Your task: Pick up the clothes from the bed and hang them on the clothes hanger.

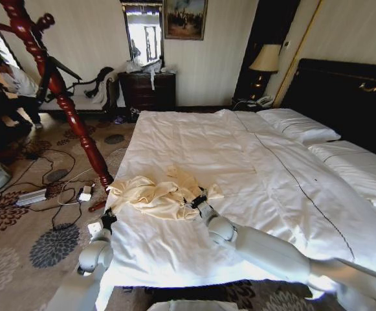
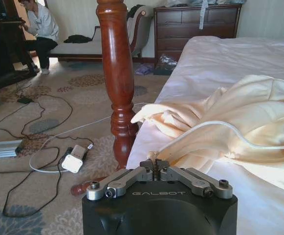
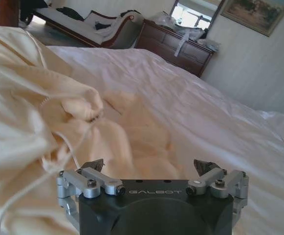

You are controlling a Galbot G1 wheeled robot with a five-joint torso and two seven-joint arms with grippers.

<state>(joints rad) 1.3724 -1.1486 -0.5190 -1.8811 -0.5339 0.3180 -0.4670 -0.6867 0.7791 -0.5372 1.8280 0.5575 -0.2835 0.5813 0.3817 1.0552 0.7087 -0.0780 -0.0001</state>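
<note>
Right end effector (image 1: 199, 202) spread at clothes (image 1: 152, 194)

The head view looks down across the bed (image 1: 239, 155) from its long side. Both wrist views sit low, close to the clothes (image 2: 239, 122), which all three share.

Left hand (image 2: 155, 167) jaws closed together, at the near edge of the bed (image 2: 220, 54), pinching an edge of the cream shirt (image 2: 229, 132) crumpled on the sheet. Red-brown wooden coat stand (image 2: 117, 83) left of it, on patterned carpet (image 2: 49, 98) with cables.
</note>
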